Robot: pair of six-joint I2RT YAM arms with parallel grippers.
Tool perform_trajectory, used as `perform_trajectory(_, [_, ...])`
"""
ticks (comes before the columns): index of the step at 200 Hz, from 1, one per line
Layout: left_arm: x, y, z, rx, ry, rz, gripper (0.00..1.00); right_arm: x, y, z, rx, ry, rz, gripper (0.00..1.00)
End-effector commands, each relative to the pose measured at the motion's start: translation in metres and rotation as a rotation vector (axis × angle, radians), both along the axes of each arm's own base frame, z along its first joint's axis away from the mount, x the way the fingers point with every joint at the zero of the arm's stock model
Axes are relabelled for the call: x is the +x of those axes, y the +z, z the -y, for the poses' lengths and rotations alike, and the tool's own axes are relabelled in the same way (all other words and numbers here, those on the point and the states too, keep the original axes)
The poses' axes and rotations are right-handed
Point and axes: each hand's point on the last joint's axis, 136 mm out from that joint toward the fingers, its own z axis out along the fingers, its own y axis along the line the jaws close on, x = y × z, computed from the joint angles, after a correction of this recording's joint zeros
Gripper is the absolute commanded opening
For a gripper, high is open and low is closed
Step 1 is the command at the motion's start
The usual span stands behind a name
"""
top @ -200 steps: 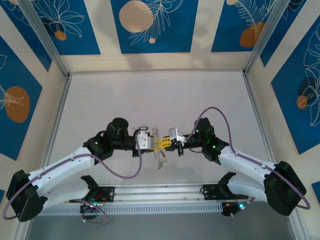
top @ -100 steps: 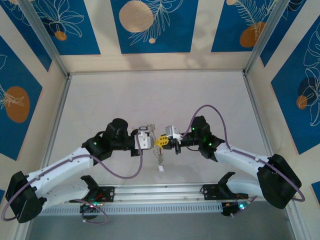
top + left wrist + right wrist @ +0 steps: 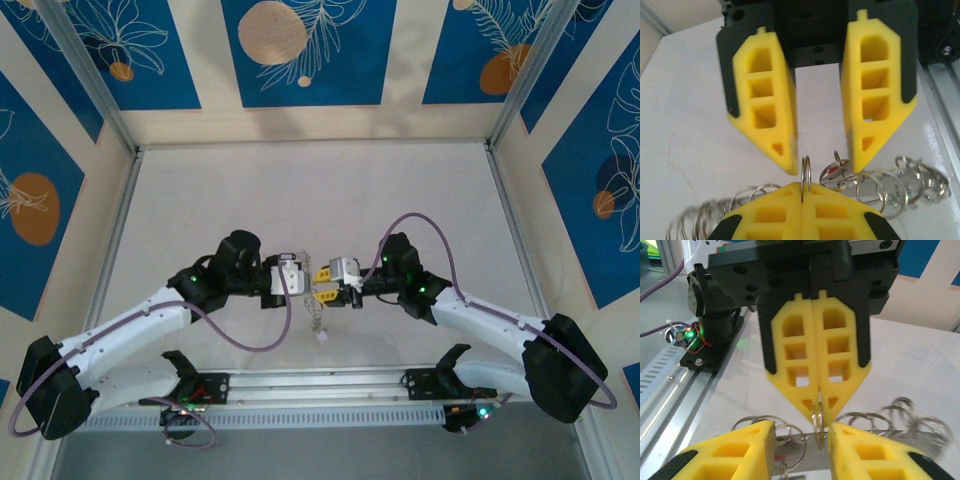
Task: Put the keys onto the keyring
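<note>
The keyring [image 3: 805,172] is a thin double-wire metal loop seen edge on, standing upright above the table. My left gripper [image 3: 806,188] is shut on its lower edge. In the right wrist view the same left gripper [image 3: 817,416] pinches the keyring [image 3: 817,432] at its tip. My right gripper [image 3: 802,425] is open, its fingers either side of the loop without touching it. A string of smaller rings with keys [image 3: 875,192] lies below, one with a red tag [image 3: 831,173]. From above, both grippers [image 3: 305,281] [image 3: 322,283] meet over the table's near middle.
A chain of rings [image 3: 316,314] trails toward the near edge and ends in a small white tag [image 3: 322,337]. The aluminium rail [image 3: 320,385] with the arm bases runs along the front. Metal frame posts and walls bound the white table [image 3: 320,200].
The right gripper has opened and let go of the ring. The left gripper has shut on it. The left gripper shifted slightly.
</note>
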Motion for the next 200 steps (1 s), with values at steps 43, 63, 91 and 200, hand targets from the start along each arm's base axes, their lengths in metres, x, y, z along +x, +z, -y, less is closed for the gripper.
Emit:
perform_trajectory(43, [0.005, 0.035, 0.011, -0.147, -0.035, 0.044, 0.00, 0.006, 0.004, -0.002, 0.000, -0.022, 0.015, 0.24])
perform_trajectory(63, [0.001, 0.035, 0.012, -0.161, -0.050, 0.039, 0.00, 0.012, 0.001, -0.005, -0.008, -0.042, 0.014, 0.24])
perform_trajectory(91, [-0.003, 0.031, 0.011, -0.165, -0.064, 0.026, 0.00, 0.012, 0.005, -0.010, 0.012, -0.045, 0.018, 0.14])
perform_trajectory(200, [-0.017, 0.022, 0.008, -0.163, -0.117, 0.000, 0.22, -0.003, 0.026, -0.003, 0.137, 0.000, 0.055, 0.00])
